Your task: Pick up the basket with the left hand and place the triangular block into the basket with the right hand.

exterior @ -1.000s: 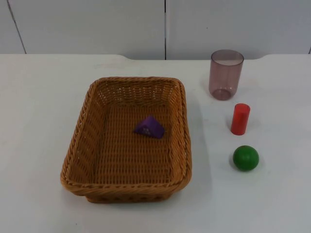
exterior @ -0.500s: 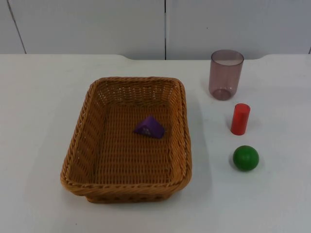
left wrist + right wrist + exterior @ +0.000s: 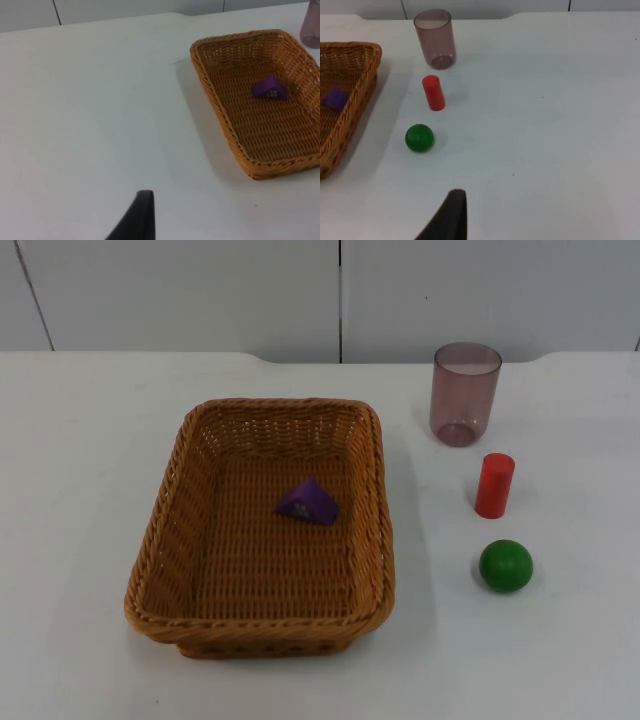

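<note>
A brown wicker basket point(image 3: 262, 628) rests on the white table, left of centre. The purple triangular block point(image 3: 307, 501) lies on the basket's floor, nearer its far right side. The left wrist view takes in the basket point(image 3: 216, 102) with the block point(image 3: 269, 89) inside it. My left gripper point(image 3: 137, 220) waits over bare table, well off the basket's left side. My right gripper point(image 3: 450, 215) waits over bare table, to the right of the green ball; from there I see the basket's right rim point(image 3: 360, 102) and the block point(image 3: 335, 98).
Right of the basket stand a translucent mauve cup point(image 3: 465, 393), a red cylinder point(image 3: 494, 485) and a green ball point(image 3: 505, 565) in a row from far to near. The grey partition wall point(image 3: 200, 290) closes the table's far edge.
</note>
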You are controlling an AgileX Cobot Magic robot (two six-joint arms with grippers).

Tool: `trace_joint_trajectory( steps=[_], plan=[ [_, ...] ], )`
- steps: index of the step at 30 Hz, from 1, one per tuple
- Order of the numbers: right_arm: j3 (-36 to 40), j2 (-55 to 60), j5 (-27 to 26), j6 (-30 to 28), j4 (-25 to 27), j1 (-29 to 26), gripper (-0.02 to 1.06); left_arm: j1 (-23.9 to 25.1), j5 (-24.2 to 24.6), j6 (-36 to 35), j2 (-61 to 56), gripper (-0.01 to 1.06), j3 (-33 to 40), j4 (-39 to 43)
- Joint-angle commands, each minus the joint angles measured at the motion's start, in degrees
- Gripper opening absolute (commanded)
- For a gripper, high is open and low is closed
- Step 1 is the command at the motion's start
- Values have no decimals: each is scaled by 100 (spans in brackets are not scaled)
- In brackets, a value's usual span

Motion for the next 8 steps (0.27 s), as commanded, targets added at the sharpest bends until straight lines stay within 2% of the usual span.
trace_joint_trajectory(
  steps=[1,8],
  plan=[
    [6,-20,-46,1,-4,-36,105,162,17,-37,-24,105,17,17],
    [6,-20,-46,1,-4,-36,105,712,17,-37,-24,105,17,17]
  ],
)
